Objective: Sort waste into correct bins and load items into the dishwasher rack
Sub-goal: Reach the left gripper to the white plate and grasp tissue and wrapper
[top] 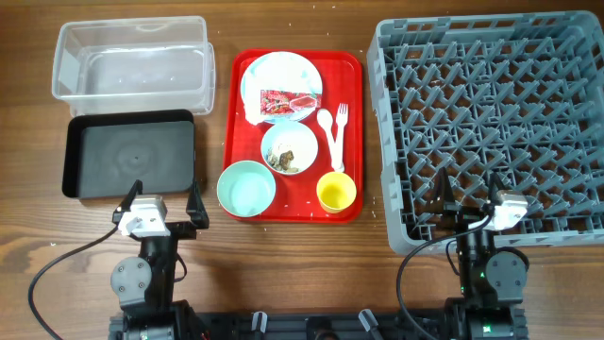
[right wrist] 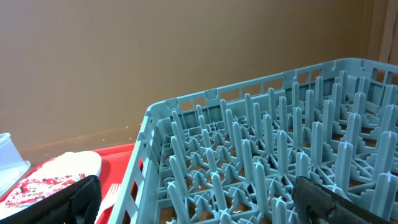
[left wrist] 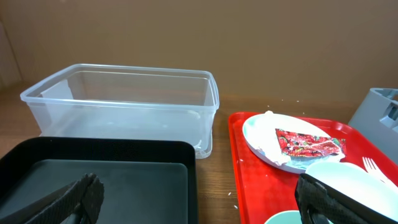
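Observation:
A red serving tray [top: 351,76] holds a pale-blue plate [top: 283,72] with crumpled white paper [top: 253,106] and a red-and-white wrapper [top: 290,101]. Below are a bowl with brown scraps and rice [top: 289,149], an empty mint bowl [top: 246,188], a yellow cup [top: 336,192], and a white fork [top: 341,127] and spoon [top: 327,127]. The clear tub [top: 132,59] and black tray [top: 130,152] lie at left. The grey dishwasher rack [top: 491,123] is at right. My left gripper [top: 162,202] is open and empty near the black tray's front edge. My right gripper [top: 469,195] is open and empty over the rack's front edge.
The wooden table [top: 28,227] shows bare wood in front of the black tray and between the red tray and the rack. A few rice grains [left wrist: 235,194] lie on the wood beside the red tray. A brown wall stands behind the table.

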Available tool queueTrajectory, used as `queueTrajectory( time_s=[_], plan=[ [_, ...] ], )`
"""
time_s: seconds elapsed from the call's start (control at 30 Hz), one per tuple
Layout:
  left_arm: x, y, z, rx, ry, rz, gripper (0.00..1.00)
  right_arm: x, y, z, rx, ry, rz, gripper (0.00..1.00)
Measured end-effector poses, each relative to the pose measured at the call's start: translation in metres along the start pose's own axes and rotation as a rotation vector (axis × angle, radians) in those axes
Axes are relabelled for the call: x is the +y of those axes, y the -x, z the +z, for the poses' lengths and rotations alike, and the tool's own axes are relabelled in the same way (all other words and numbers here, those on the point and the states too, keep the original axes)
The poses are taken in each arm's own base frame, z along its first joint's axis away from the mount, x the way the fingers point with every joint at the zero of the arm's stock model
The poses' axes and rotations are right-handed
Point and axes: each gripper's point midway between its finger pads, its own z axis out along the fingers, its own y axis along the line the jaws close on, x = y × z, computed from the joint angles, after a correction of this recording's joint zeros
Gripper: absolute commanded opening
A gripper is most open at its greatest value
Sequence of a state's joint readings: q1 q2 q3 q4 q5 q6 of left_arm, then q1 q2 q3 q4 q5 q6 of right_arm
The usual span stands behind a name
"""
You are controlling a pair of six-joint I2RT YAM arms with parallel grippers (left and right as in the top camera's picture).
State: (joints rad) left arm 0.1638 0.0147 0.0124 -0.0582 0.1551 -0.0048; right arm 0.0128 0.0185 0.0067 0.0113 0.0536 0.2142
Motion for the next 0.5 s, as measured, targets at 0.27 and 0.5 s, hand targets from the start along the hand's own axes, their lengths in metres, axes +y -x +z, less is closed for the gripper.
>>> queueTrajectory(
  time_s=[0.27,0.5],
  plan=[
    [-0.004,0.028,0.0,0.003,-0.011,0.0,1.0,0.0,0.0,0.0,0.0,0.0,0.0,1.0],
    [-0.019,0.053,0.022,0.139,-0.099,-0.028,1.0,0.0,0.0,0.0,0.0,0.0,0.0,1.0]
  ],
)
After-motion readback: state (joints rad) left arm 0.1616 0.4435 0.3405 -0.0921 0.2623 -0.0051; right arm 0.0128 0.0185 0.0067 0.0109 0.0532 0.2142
